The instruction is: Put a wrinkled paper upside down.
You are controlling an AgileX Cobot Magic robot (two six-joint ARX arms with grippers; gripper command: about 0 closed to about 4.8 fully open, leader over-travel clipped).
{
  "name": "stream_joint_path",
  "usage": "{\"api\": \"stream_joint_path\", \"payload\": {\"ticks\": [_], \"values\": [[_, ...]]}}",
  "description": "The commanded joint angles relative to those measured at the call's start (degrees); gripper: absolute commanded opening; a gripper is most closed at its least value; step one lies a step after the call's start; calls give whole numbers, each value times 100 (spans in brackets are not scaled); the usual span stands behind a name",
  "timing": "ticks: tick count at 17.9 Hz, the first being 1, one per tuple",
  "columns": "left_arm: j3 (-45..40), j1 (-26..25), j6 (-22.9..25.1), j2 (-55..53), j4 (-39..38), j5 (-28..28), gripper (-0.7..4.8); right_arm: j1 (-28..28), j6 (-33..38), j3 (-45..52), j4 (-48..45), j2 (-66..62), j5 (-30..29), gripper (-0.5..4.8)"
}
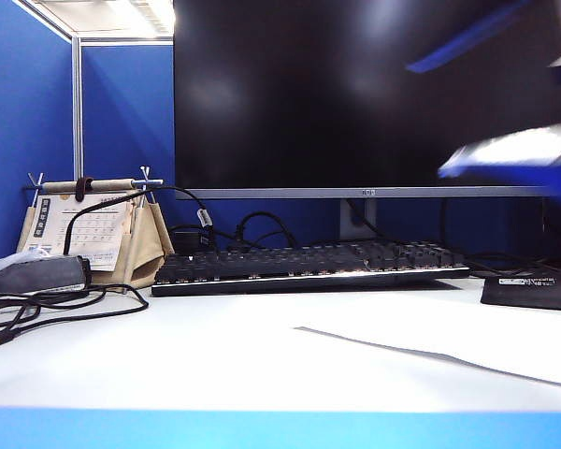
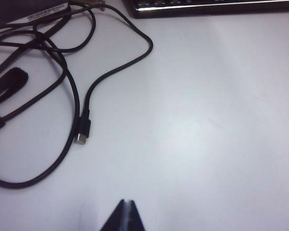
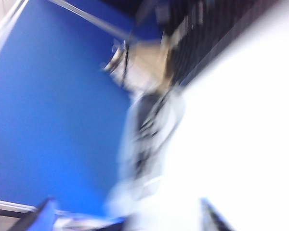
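Note:
The wrinkled paper (image 1: 486,351) is a thin white sheet lying flat on the white table at the front right, its near edge casting a thin dark line. My right gripper (image 1: 510,150) is a motion-blurred shape high above it at the right, in front of the monitor. In the right wrist view its fingers (image 3: 43,214) stand far apart, so the right gripper (image 3: 127,216) is open; the blur hides any detail between them. My left gripper (image 2: 127,204) is shut and empty over bare table near a black cable plug (image 2: 83,134), far left of the paper.
A black keyboard (image 1: 309,267) runs across the middle under a large dark monitor (image 1: 355,94). A desk calendar on a beige stand (image 1: 84,229) sits at the back left with looped black cables (image 1: 65,309) and a grey block (image 1: 37,274). A black object (image 1: 533,285) lies at the right edge.

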State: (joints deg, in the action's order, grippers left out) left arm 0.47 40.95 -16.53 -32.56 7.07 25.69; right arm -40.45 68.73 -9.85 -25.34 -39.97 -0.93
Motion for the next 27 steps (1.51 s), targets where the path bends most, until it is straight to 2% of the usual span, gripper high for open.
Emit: {"api": "stream_joint_path", "payload": {"ticks": [1, 3, 6, 9, 12, 13, 18, 21, 24, 27], "values": [[9, 2, -52, -4, 81, -4, 9, -494, 1589, -22, -498, -260, 907, 403], [9, 2, -184, -4, 79, -4, 9, -1051, 2330, -13, -293, -264, 1891, 403], [9, 2, -361, -2, 87, -2, 9, -1486, 2846, -13, 767, -267, 2566, 403], [11, 4, -365, -2, 162, -28, 9, -1373, 3248, 216, 1228, -271, 2789, 402], [11, 4, -387, -2, 210, -260, 9, -1209, 3515, 382, 1220, -531, 2546, 400], [11, 4, -387, -4, 208, -396, 9, -1174, 3547, 385, 1045, -890, 2317, 400], [11, 4, -387, -4, 210, -439, 9, -1169, 3814, 378, -1340, -2782, 2229, 400], [11, 4, -385, -2, 205, -721, 9, -1075, 4120, 358, -2441, -4048, 1880, 400], [11, 7, -385, -2, 203, -1062, 9, -789, 4109, 328, -3810, -4972, 1921, 400], [11, 7, -385, -2, 205, -1202, 9, -269, 4030, 328, -3969, -5099, 1921, 400]]}}
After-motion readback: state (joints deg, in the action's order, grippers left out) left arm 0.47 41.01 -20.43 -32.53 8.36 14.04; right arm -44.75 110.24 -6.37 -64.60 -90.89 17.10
